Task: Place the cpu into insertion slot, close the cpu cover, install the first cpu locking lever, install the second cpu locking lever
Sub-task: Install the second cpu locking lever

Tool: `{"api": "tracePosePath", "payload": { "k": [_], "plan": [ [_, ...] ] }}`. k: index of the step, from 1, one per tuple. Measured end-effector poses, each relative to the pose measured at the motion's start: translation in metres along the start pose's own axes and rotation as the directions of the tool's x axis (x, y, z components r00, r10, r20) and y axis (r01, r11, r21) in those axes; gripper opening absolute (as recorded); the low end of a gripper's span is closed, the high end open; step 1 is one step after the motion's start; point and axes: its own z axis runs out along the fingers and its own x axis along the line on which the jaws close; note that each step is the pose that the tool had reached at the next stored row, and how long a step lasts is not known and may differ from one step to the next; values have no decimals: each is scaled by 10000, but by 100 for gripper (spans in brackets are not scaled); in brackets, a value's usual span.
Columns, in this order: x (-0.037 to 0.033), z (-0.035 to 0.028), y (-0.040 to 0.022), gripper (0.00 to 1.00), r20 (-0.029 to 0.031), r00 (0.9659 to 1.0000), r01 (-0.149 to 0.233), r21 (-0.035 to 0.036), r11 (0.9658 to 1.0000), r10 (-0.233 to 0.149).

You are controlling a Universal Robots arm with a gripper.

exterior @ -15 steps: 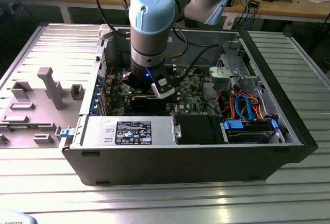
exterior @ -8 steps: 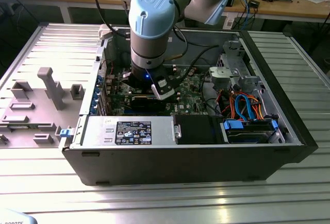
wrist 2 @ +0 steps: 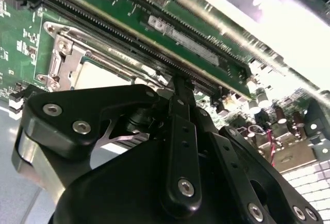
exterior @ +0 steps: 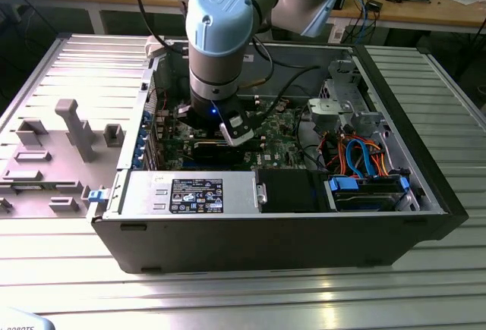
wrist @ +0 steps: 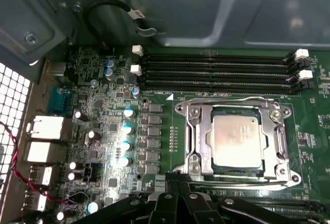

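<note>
The cpu (wrist: 238, 142), a dull silver square, sits in the insertion slot (wrist: 192, 140) on the green motherboard (wrist: 103, 131). The cpu cover (wrist: 281, 140) lies flat around it as a silvery frame. One wire locking lever (wrist: 227, 100) runs along the slot's side nearest the memory slots, and another (wrist: 247, 184) lies along the opposite side. My gripper (wrist: 178, 182) is shut, with its fingertips at the end of that second lever by the slot's corner. In the second wrist view the gripper (wrist 2: 178, 82) reaches to the slot's edge beside the cpu (wrist 2: 100, 74). In the exterior view the gripper (exterior: 228, 131) is low inside the case.
Long black memory slots (wrist: 216, 69) run beside the socket. Capacitors (wrist: 126, 131) and rear ports (wrist: 44, 131) stand close by. The open computer case (exterior: 266, 231) holds a drive cage with blue and orange cables (exterior: 364, 159). A grey fixture plate (exterior: 61, 148) lies at the exterior view's left.
</note>
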Motion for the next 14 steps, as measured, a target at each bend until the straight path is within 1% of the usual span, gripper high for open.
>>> {"api": "tracePosePath", "payload": {
  "k": [2, 4, 8, 14],
  "plan": [
    [-2, 14, 38, 11, 1, 10000, 0, -1, 10000, 0],
    [-1, 21, 50, 11, 1, 10000, 0, -1, 10000, 0],
    [20, 42, 62, 11, 0, 10000, -1, 1, 10000, 1],
    [46, 42, 65, 11, 7, 10000, 1, -2, 10000, -1]
  ]
}}
